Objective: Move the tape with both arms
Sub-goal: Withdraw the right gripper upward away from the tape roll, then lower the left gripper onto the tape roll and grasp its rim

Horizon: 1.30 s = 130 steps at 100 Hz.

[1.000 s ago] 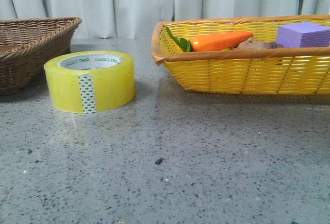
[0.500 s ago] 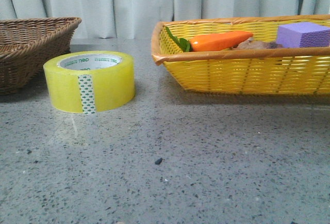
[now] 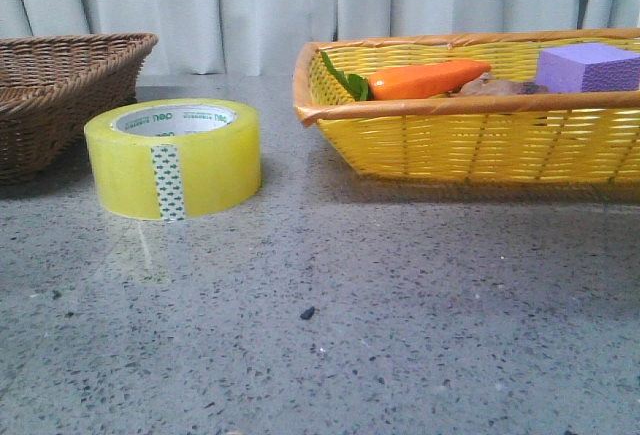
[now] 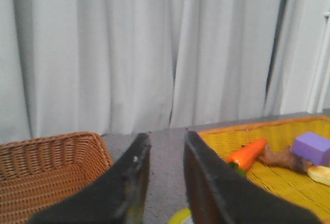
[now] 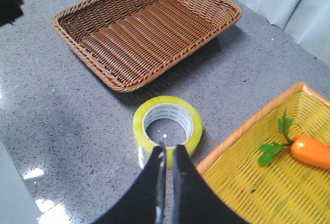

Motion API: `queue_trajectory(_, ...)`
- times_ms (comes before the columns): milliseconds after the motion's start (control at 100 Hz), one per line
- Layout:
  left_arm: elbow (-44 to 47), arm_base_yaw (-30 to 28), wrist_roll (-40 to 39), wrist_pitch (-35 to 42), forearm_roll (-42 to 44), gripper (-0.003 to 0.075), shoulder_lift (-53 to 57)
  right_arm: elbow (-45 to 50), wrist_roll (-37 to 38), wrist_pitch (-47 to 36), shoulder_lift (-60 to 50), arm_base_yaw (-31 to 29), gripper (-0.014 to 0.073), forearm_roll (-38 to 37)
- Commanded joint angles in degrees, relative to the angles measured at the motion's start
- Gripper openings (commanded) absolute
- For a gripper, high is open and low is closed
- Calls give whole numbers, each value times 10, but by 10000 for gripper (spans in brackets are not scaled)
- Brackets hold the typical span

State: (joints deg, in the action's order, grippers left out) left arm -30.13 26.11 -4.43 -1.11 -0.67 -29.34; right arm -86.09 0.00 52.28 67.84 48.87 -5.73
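The yellow tape [image 3: 172,160] lies flat on the grey table, between a brown basket and a yellow basket, its green-patterned tab facing the front. No gripper shows in the front view. In the right wrist view my right gripper [image 5: 169,149] hangs well above the near rim of the tape [image 5: 167,123]. Its jaws are almost together with only a thin slit, and it holds nothing. In the left wrist view my left gripper [image 4: 166,137] is open and empty. Only a sliver of the tape [image 4: 180,218] shows low between its fingers.
An empty brown wicker basket [image 3: 60,85] stands left of the tape. A yellow basket [image 3: 470,135] on the right holds a toy carrot [image 3: 425,80], a purple foam block [image 3: 590,67] and a brown item. Curtains hang behind the table.
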Motion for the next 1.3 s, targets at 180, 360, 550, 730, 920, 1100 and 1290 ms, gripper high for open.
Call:
queue_trajectory(180,-63,70,-4,-6,1,357,-96,199,57,-203,-146,-2,-65,-56)
queue_trajectory(360,-125,106,-3,-70,1,357,-190,299,67,-239,-217,-4,-65,-57)
queue_trajectory(550,-213,134,10,-195,1,357,-302,352,103,-227,-265,-4,-65,-57)
queue_trajectory(730,-294,136,65,-305,-6,357,-397,358,107,-222,-282,-4,-65,-57)
queue_trajectory(920,-356,136,140,-389,-35,357,-474,358,107,-207,-284,-4,-65,-57)
queue_trajectory(1100,-375,136,183,-396,-50,357,-520,358,107,-205,-284,-4,-65,-57)
queue_trajectory(1290,-382,135,203,-398,-50,357,-559,358,107,-205,-284,-4,-65,-57)
